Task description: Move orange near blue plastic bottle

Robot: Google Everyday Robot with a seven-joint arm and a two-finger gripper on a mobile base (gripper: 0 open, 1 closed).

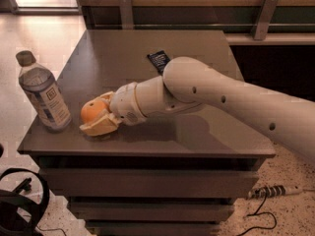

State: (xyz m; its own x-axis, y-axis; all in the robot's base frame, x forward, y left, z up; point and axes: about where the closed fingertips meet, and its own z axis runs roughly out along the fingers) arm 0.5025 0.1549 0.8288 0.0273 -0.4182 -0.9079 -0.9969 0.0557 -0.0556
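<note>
The orange [92, 110] is a small bright round fruit held between my gripper's cream fingers, low over the front left of the grey table [197, 136]. My gripper [96, 115] is shut on the orange at the end of the white arm that reaches in from the right. The blue plastic bottle [43, 93] is a tall clear bottle with a grey cap and pale label. It stands upright at the table's left front corner, a short gap left of the orange.
A flat dark-blue snack packet [159, 60] lies at mid-table behind the arm. The table's front and left edges are close to the bottle and orange. A wooden bench stands behind, and cables lie on the floor at right and left.
</note>
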